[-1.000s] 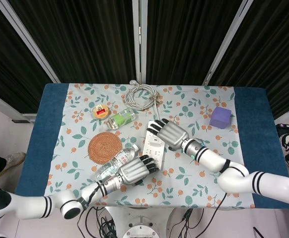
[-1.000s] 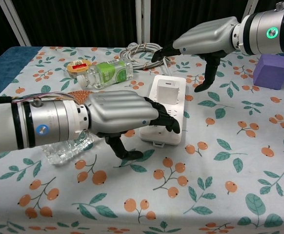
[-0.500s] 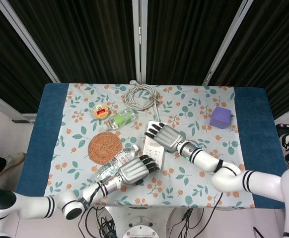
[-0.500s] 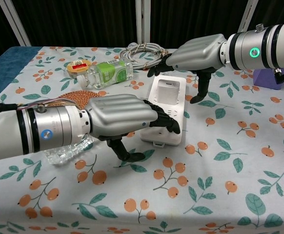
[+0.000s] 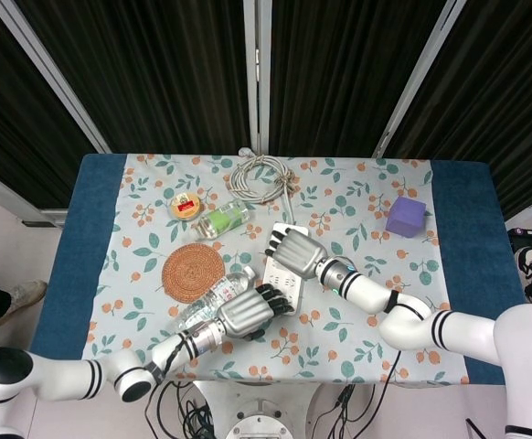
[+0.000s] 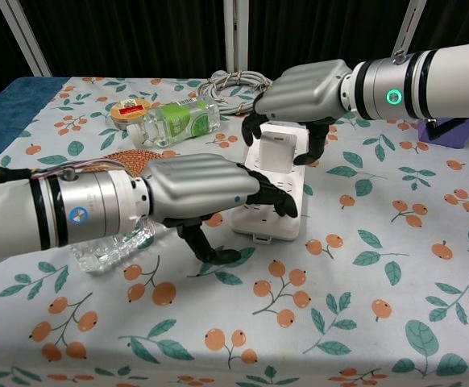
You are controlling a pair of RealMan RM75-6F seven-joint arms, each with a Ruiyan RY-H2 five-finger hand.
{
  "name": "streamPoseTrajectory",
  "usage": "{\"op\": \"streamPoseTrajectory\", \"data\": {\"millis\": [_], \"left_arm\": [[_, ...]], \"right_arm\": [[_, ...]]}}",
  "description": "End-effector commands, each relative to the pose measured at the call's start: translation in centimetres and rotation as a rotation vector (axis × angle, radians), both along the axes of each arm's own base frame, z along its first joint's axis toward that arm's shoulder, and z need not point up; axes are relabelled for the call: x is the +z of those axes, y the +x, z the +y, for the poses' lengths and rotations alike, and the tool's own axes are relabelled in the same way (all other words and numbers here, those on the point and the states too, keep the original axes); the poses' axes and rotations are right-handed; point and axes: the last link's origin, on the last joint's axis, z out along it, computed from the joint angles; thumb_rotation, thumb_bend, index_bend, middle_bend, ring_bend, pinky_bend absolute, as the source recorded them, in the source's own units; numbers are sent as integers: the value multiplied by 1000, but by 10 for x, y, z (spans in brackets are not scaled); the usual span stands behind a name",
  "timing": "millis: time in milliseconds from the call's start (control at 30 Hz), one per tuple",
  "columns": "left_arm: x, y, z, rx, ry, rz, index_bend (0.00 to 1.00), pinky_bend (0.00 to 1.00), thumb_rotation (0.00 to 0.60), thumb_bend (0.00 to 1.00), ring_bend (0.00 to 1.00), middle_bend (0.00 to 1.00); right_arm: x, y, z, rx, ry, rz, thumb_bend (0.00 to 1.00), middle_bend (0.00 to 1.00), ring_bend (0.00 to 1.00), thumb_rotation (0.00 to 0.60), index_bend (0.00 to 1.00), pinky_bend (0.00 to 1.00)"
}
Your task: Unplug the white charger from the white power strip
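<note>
The white power strip [image 6: 268,197] lies flat mid-table, also seen from the head view [image 5: 280,277]. The white charger [image 6: 277,145] stands plugged into its far end. My right hand [image 6: 303,90] hovers over the charger, fingers [image 6: 253,125] at its left side and thumb at its right; I cannot tell if they touch it. In the head view the right hand [image 5: 293,250] hides the charger. My left hand [image 6: 202,189] presses its fingers on the strip's near end, thumb down at the table; the head view shows the left hand [image 5: 245,311] there too.
A clear water bottle [image 6: 109,242] lies under my left wrist, beside a woven coaster [image 5: 193,271]. A green-label bottle [image 6: 178,121] and a small tin [image 5: 186,205] lie at the back left. A coiled cable [image 5: 261,176] sits behind the strip. A purple cube [image 5: 405,217] stands at right.
My right hand has moved left and down, from beside the strip's far end to over the charger, with fingers now on both sides of it. The left hand has stayed on the strip.
</note>
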Motion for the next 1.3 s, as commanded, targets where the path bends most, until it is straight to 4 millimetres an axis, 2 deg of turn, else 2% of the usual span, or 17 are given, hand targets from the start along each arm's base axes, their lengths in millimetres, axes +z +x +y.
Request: {"op": "streamPoseTrajectory", "data": {"millis": [33,267,433,533,800,1300], "left_arm": [[0,-1,1,3,-1,0,157,168,600,347,120,196],[-2,-2,4,20,-7,2,157,167,600,346,120,196],[-2,-3,6,34,-7,3,158,167,600,346,120,196],[-3,-4,6,38,-9,4,158,167,600,346,120,196],[-4,-5,8,45,-12,4,157,167,600,346,120,196],[-6,-7,13,79,-21,13,157,167,600,346,120,196]], "right_arm": [[-1,-4,-1,8,-3,-1,243,250,162,600,310,376],[-6,-7,-2,14,-4,-24,266,259,202,600,368,420],[-8,-8,-3,13,1,-59,315,323,301,600,500,516],[-9,-10,-2,10,10,-82,339,390,380,600,616,593],[-8,-17,-2,-14,26,-162,415,525,501,600,779,716],[-3,-37,-5,-52,30,-221,450,610,547,600,882,761]]}}
